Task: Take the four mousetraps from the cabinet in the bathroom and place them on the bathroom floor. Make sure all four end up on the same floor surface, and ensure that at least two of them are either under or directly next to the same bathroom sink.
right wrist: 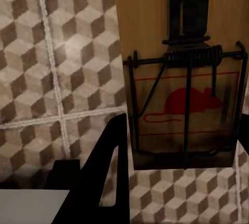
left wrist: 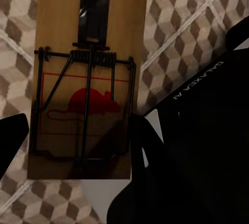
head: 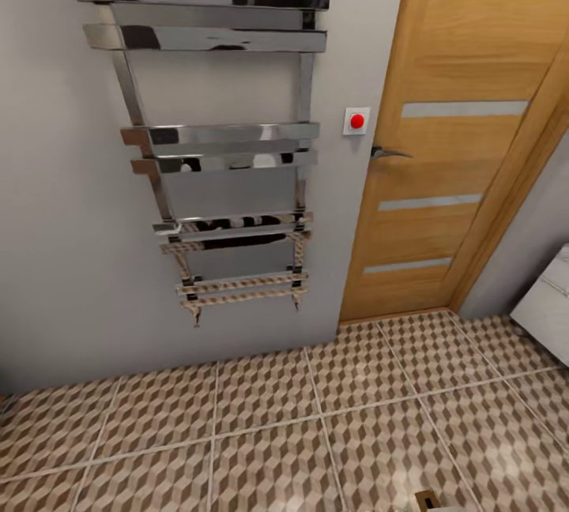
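1. A mousetrap [left wrist: 85, 79] is seen between the dark fingers [left wrist: 13, 138] of the left gripper [left wrist: 78, 146], above the bathroom floor [left wrist: 197, 32]; it appears clamped, though contact is poorly shown.
2. A second mousetrap [right wrist: 184, 73] is likewise seemingly held by the right gripper [right wrist: 181, 146].
3. Ahead, a towel rail [head: 213, 141] and door [head: 450, 133] are faced, not the sink.
4. A loose grip could let a trap slip and land away from the sink.

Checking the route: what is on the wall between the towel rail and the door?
In the head view, a small white switch plate with a red button sits between the towel rail and the door.
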Robot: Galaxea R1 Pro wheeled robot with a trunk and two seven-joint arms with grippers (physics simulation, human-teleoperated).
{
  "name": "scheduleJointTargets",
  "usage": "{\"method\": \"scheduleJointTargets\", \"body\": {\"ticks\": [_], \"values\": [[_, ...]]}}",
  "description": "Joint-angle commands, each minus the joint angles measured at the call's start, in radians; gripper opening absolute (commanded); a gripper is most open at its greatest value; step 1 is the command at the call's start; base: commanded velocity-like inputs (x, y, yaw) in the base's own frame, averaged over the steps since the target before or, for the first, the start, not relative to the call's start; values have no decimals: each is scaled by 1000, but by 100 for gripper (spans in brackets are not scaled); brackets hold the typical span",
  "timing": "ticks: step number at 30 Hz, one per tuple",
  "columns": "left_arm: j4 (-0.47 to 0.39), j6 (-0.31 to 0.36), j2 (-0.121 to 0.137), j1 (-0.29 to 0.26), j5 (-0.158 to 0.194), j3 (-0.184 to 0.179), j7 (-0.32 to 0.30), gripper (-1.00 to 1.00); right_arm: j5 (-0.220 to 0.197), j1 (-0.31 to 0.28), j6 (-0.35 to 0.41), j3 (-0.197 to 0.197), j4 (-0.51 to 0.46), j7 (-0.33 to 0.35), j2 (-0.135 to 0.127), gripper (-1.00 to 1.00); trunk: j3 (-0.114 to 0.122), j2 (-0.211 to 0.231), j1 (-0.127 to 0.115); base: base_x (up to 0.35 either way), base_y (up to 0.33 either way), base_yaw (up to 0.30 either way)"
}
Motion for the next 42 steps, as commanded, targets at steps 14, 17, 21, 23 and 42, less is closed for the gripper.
{"method": "scheduleJointTargets", "body": {"ticks": [14,17,21,23,42], "values": [[3,-9,-1,-1,8,-8,-4,-100,-9,0,-2,9,0,0,0,-100,11,0,0,0,0,-278],[3,-8,-1,-1,8,-8,-4,-100,-9,0,-2,9,0,0,0,-100,14,0,0,0,0,-273],[3,-8,-1,-1,7,-8,-5,-100,-10,0,-2,8,0,0,0,-100,18,0,0,101,0,-272],[3,-8,-1,-1,7,-8,-6,-100,-10,0,-2,9,0,0,0,-100,19,0,0,280,0,-269],[3,-8,2,-1,8,-8,-7,-100,-2,0,-2,11,0,0,1,-100,26,0,0,170,0,-183]]}}
